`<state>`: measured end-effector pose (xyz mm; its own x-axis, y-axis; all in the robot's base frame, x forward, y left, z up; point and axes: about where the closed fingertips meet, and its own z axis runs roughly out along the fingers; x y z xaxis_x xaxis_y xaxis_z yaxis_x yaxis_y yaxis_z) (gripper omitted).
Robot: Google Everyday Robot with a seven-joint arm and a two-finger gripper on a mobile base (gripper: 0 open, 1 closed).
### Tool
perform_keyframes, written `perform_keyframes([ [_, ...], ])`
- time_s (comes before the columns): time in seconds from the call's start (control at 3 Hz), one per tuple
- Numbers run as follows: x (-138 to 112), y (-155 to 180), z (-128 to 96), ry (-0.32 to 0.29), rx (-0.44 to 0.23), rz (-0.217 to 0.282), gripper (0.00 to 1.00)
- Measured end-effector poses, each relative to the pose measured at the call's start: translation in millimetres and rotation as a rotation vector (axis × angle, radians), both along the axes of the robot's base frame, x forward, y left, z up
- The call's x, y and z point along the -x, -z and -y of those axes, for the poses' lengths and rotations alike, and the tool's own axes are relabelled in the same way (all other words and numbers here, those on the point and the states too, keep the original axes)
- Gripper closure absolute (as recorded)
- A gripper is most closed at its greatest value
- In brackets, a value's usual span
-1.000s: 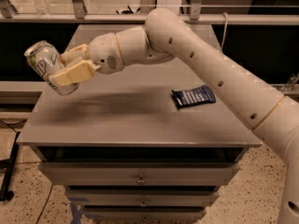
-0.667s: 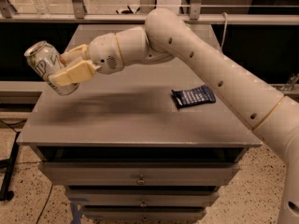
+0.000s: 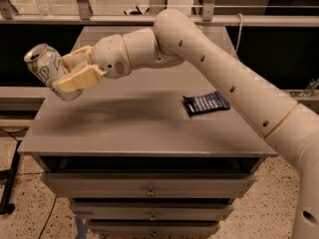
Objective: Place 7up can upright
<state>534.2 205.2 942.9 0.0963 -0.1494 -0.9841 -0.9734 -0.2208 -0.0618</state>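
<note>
Nothing measurable has moved since the earlier frames: arm, gripper (image 3: 63,73) and 7up can (image 3: 44,64) hold the same pose.

Status of task:
- Done: the 7up can is grasped. The gripper's two fingers are closed on the can's body, one on the upper side and one on the lower.
- Position: the can hangs in the air at the far-left of the scene, over or just past the left edge of the table (image 3: 124,128). It does not touch the surface.
- Orientation: tilted, with the top end pointing up and to the left. It is not upright.
- Left to do, by judgement: rotate the wrist until the can's axis is vertical, bring it inward over the table, lower it onto its base, then release.

Containers:
- 7up can: the top end shows a metal rim; whether it is opened cannot be told, and its contents are not visible.
- Drawers (image 3: 149,185) below the table top: all shut, contents hidden.

Other items: a flat dark blue packet (image 3: 206,103) lies on the right part of the table, well apart from the can.
</note>
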Motion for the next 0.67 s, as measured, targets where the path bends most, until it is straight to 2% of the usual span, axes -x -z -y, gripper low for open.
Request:
perform_keyframes([
  [0.33, -1.1, 0.5, -2.9, -0.011, -0.024, 0.044, 1.0],
  [0.67, -2.0, 4.7, -4.4, 0.012, -0.056, 0.097, 1.0],
])
